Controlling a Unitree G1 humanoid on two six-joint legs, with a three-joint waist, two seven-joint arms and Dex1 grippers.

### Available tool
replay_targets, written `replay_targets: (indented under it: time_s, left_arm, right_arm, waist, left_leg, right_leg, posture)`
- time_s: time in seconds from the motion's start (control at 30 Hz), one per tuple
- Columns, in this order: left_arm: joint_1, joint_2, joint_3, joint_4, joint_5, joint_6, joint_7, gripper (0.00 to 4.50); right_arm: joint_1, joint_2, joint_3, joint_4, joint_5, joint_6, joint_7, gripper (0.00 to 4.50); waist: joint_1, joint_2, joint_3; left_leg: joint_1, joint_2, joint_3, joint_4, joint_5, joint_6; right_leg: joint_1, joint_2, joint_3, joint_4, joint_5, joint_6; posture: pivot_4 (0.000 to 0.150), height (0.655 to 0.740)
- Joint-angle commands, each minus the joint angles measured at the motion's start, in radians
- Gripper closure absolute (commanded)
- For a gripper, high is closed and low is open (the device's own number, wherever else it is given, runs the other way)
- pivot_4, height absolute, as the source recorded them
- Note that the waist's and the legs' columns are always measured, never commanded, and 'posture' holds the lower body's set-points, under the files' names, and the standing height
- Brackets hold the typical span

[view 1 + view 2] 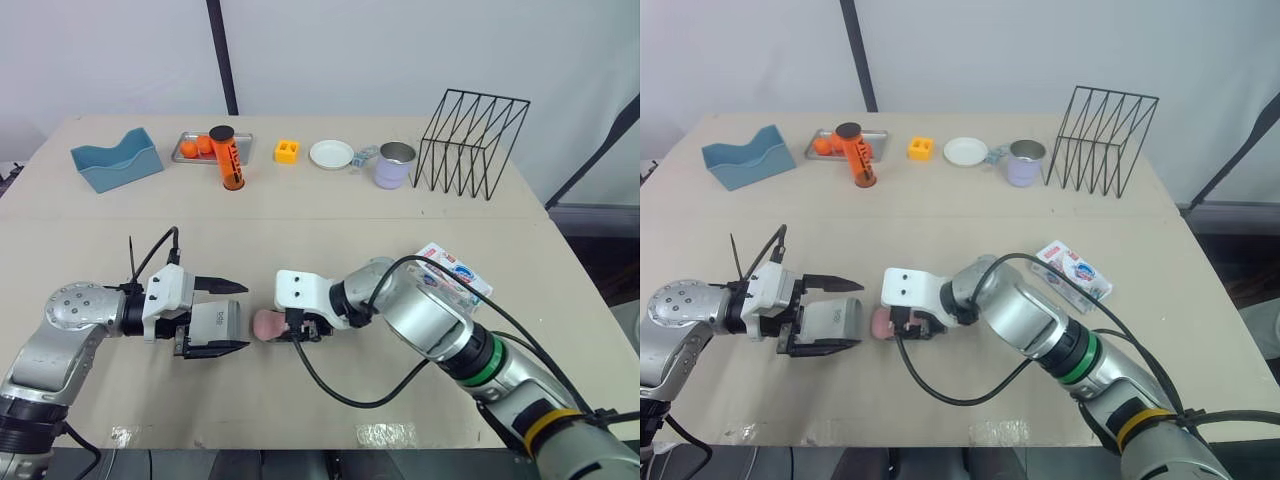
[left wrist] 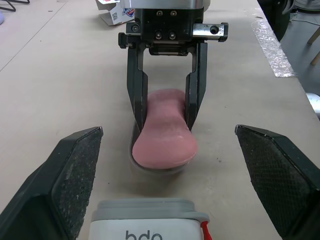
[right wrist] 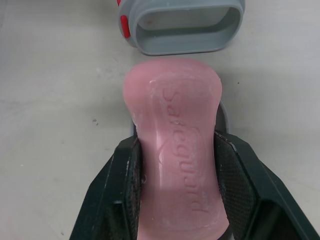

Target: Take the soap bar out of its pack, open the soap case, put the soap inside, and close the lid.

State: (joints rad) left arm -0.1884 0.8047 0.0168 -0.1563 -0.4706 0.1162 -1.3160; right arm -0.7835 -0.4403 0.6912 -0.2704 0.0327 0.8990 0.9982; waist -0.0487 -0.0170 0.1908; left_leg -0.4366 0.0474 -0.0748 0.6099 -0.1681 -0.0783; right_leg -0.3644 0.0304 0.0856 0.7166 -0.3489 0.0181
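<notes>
The pink soap bar (image 3: 175,130) lies low over the table with my right gripper (image 1: 292,330) shut on its sides. A thin grey tray (image 2: 136,165) shows just under it. The grey soap case (image 1: 212,322) lies on its side right in front of the soap, its open mouth (image 3: 182,25) facing the bar. My left gripper (image 1: 240,317) is open, with its fingers (image 2: 75,170) spread on either side of the case. The white, blue and red soap pack (image 1: 455,272) lies on the table to the right, behind my right arm.
Along the far side of the table stand a blue holder (image 1: 115,160), a metal tray (image 1: 190,148) with oranges, an orange tube (image 1: 228,158), a yellow block (image 1: 287,151), a white plate (image 1: 331,154), a mug (image 1: 395,165) and a black wire rack (image 1: 470,145).
</notes>
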Motion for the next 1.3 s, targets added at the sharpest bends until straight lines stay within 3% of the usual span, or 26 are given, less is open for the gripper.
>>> replay_targets:
  time_s: [0.03, 0.2, 0.3, 0.37, 0.43, 0.8, 1.3]
  left_arm:
    - [0.002, 0.000, 0.011, -0.019, -0.004, -0.011, -0.002, 0.00]
    - [0.001, 0.000, 0.010, -0.014, 0.000, -0.014, -0.004, 0.00]
    - [0.001, 0.000, 0.010, -0.012, 0.001, -0.015, -0.003, 0.00]
    - [0.000, -0.001, 0.010, -0.011, 0.002, -0.016, -0.003, 0.00]
    - [0.000, -0.001, 0.009, -0.009, 0.003, -0.017, -0.003, 0.00]
    - [0.004, -0.002, 0.006, -0.010, 0.006, -0.019, -0.008, 0.00]
    - [0.028, -0.005, 0.005, -0.032, 0.004, -0.018, 0.005, 0.00]
  right_arm:
    - [-0.010, -0.013, 0.002, -0.005, -0.004, -0.001, 0.001, 2.90]
    - [-0.013, -0.018, 0.000, -0.008, 0.006, 0.007, 0.009, 2.90]
    - [-0.016, -0.018, -0.004, -0.014, 0.013, 0.014, 0.012, 1.39]
    - [-0.016, -0.016, -0.008, -0.018, 0.018, 0.019, 0.012, 0.95]
    - [-0.017, -0.016, -0.010, -0.022, 0.023, 0.022, 0.014, 0.05]
    - [-0.024, -0.063, -0.100, -0.049, 0.106, -0.003, 0.069, 0.02]
    - [0.379, -0.192, -0.624, 0.035, 0.376, -0.659, 0.239, 0.02]
  waist:
    - [0.000, 0.000, 0.000]
    - [0.000, 0.000, 0.000]
    - [0.000, 0.000, 0.000]
    - [0.000, 0.000, 0.000]
    - [0.000, 0.000, 0.000]
    - [0.000, 0.000, 0.000]
    - [0.001, 0.000, 0.000]
  left_leg:
    - [0.000, 0.000, 0.000, 0.000, 0.000, 0.000]
    - [0.000, 0.000, 0.000, 0.000, 0.000, 0.000]
    - [0.000, 0.000, -0.001, 0.000, 0.000, 0.000]
    - [-0.001, 0.000, -0.001, 0.000, 0.000, 0.000]
    - [-0.001, 0.000, -0.001, 0.000, 0.000, 0.000]
    - [-0.001, 0.000, -0.002, 0.000, 0.000, -0.001]
    - [-0.001, 0.000, -0.002, 0.000, 0.001, -0.001]
  right_leg:
    - [0.000, 0.000, 0.000, 0.000, 0.000, 0.000]
    - [0.000, 0.000, 0.000, 0.000, 0.000, 0.000]
    - [0.000, 0.000, 0.000, 0.000, 0.000, 0.000]
    - [0.000, 0.000, 0.000, 0.000, 0.000, 0.000]
    - [-0.001, 0.000, -0.001, 0.000, 0.000, 0.000]
    - [-0.001, 0.000, -0.001, 0.000, 0.000, 0.000]
    - [0.000, 0.000, -0.001, 0.000, 0.000, 0.000]
  posture:
    - [0.150, 0.7400]
    - [0.150, 0.7400]
    - [0.150, 0.7400]
    - [0.150, 0.7400]
    - [0.150, 0.7400]
    - [0.150, 0.7400]
    - [0.150, 0.7400]
